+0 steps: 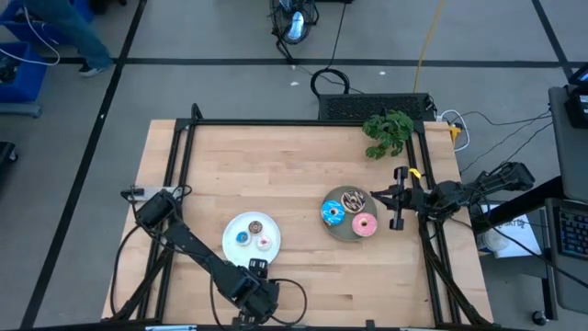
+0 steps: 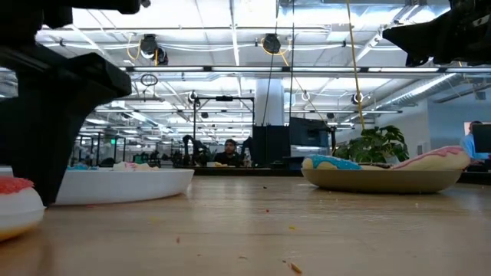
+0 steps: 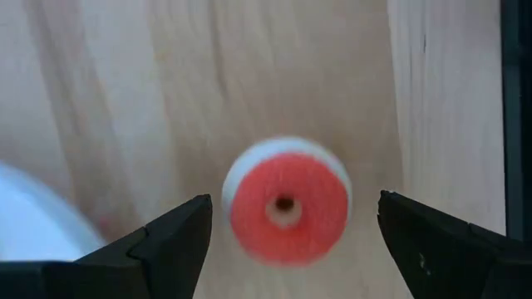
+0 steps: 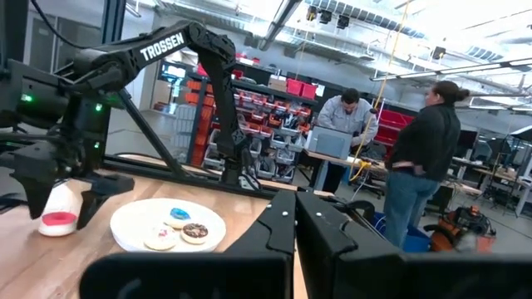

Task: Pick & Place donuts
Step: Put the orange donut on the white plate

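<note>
My left gripper (image 3: 295, 202) hangs open above a tiny red donut (image 3: 285, 206), one finger on each side and touching nothing. The donut lies flat on the wood next to the white plate (image 1: 251, 219), near the table's near edge; in the high view the gripper (image 1: 257, 269) hides it. On that plate lie the tiny brown (image 1: 255, 225), blue (image 1: 243, 237) and whitish-pink (image 1: 264, 243) donuts. The grey plate (image 1: 342, 232) holds the larger blue (image 1: 333, 214), pink (image 1: 364, 224) and white-striped brown (image 1: 353, 199) donuts. My right gripper (image 1: 377, 196) waits shut beside it.
A green leafy plant (image 1: 389, 131) sits at the table's far right corner. A dark frame rail (image 1: 303, 122) runs along the far edge and down both sides. Bare wood lies between the two plates and across the far half. People stand in the room beyond (image 4: 424, 158).
</note>
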`<action>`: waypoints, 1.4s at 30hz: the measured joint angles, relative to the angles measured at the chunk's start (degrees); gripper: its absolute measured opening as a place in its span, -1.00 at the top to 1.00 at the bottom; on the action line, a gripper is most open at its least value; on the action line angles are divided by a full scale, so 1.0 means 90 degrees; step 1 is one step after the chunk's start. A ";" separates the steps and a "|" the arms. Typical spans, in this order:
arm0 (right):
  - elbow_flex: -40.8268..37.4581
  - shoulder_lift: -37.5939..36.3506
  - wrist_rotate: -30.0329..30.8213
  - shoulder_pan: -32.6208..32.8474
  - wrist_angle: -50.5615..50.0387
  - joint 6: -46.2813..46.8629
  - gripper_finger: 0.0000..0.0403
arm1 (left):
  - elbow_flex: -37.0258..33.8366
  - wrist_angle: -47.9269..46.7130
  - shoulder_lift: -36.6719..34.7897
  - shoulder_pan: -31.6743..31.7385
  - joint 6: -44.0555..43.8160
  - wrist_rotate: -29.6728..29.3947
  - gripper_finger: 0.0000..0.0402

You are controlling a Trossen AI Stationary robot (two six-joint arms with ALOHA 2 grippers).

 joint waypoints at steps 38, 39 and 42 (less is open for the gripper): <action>0.0001 0.0000 -0.0497 0.0000 -0.0025 0.0165 1.00 | 0.0173 0.0178 -0.0376 0.0244 -0.0107 0.0302 0.08; 0.0002 0.0000 -0.0497 0.0000 -0.0025 0.0165 1.00 | 0.0268 0.0042 -0.0441 0.0255 -0.0109 0.0240 0.08; 0.0000 0.0000 -0.0498 0.0000 -0.0025 0.0165 1.00 | 0.0561 -0.0319 -0.0755 0.0265 -0.0131 0.0090 0.08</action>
